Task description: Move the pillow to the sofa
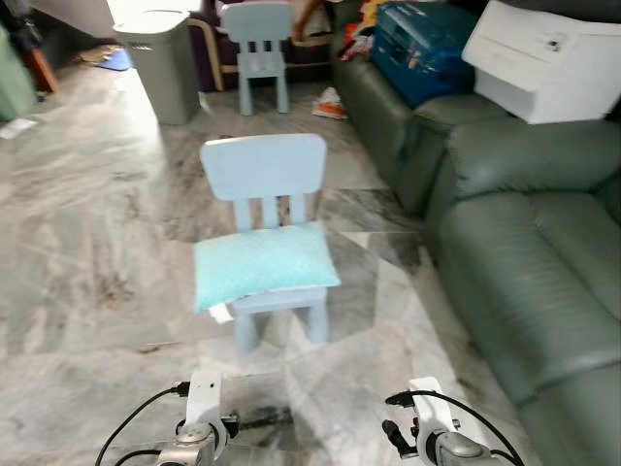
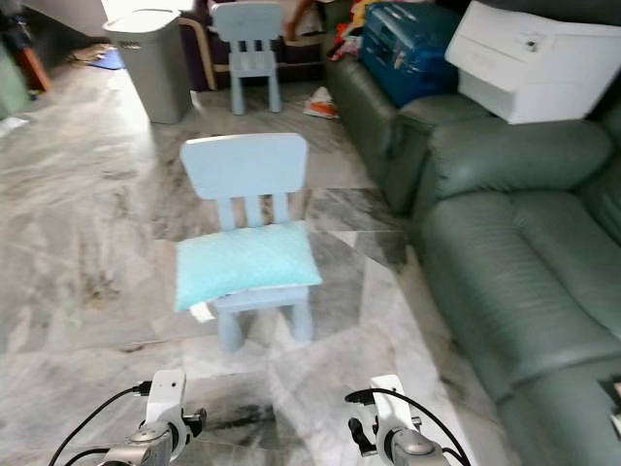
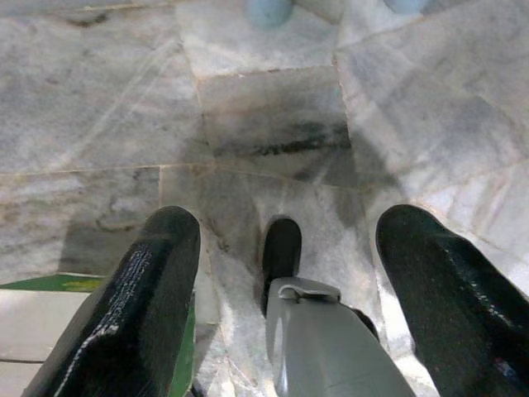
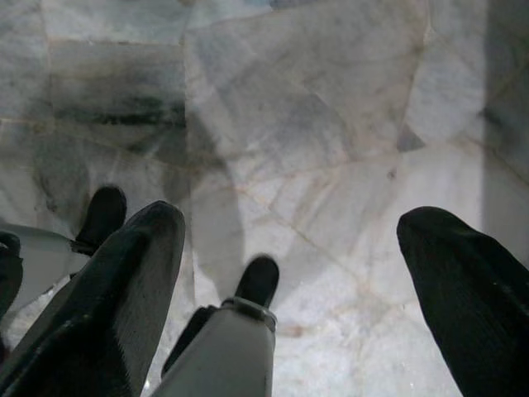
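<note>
Left eye view: pillow [image 1: 264, 264], pale turquoise, lies flat on the seat of a small light-blue chair [image 1: 264, 175], overhanging the seat's front and side edges; the chair stands on the marble floor [image 1: 78, 252].
Right eye view: green sofa [image 2: 514, 252] runs along the floor's right edge, near the chair but apart from it; a white box [image 2: 529, 58] sits on its far armrest.
Left wrist view: left gripper [image 3: 289, 289] points down at bare floor, fingers spread wide, nothing between them.
Right wrist view: right gripper [image 4: 306, 289] likewise released and empty over the floor.
Step in hand: approach; the pillow is not yet reached.
Next move: likely step closer, raise both arms and take the pillow at its overhanging edges.
</note>
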Tool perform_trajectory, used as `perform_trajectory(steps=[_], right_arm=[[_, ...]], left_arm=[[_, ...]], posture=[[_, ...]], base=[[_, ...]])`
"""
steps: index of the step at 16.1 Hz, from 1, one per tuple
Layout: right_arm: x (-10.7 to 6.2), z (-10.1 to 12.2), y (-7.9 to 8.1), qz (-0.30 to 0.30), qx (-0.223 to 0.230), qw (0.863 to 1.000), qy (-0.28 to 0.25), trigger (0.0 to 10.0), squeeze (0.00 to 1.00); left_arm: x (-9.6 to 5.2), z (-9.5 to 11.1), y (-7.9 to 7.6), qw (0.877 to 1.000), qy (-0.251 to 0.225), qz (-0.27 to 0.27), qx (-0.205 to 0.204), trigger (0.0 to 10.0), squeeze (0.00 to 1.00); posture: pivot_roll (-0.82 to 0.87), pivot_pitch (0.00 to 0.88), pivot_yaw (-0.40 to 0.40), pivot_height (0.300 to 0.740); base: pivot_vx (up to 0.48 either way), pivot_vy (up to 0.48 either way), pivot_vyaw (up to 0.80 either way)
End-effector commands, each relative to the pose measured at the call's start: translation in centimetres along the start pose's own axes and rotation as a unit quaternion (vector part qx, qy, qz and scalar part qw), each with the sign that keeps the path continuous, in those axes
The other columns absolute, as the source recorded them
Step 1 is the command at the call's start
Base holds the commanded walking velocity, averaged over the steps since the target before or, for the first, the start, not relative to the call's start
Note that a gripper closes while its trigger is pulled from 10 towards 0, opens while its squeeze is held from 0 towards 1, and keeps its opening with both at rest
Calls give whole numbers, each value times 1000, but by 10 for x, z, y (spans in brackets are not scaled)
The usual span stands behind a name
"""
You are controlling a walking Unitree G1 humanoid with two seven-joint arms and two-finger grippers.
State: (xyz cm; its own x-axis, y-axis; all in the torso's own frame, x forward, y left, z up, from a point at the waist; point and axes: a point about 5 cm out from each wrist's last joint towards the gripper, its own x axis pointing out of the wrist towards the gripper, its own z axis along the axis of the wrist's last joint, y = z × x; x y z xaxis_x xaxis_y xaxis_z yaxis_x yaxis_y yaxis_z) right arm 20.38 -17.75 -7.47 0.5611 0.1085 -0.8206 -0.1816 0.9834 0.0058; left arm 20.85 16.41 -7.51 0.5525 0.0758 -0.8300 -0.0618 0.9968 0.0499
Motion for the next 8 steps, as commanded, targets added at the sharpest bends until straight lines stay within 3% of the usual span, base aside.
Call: perform_trajectory(steps=[1,6,8], right_arm=[[0,2,0,-1,1,1000,-2,10000,0],[0,2,-1,-3,1,1000,-3,10000,0],[0,2,-1,-3,3,1000,-4,10000,0]], left_arm=[[0,-2,1,1000,3,-2,-3,10000,0],[0,-2,1,1000,4,-2,-5,10000,0],[0,-2,1,1000,4,-2,-6,10000,0]], posture=[[-79,14,-25,740],[-80,14,-24,740],[-80,16,-24,740]], base=[[0,0,800],[0,0,800],[0,0,259]])
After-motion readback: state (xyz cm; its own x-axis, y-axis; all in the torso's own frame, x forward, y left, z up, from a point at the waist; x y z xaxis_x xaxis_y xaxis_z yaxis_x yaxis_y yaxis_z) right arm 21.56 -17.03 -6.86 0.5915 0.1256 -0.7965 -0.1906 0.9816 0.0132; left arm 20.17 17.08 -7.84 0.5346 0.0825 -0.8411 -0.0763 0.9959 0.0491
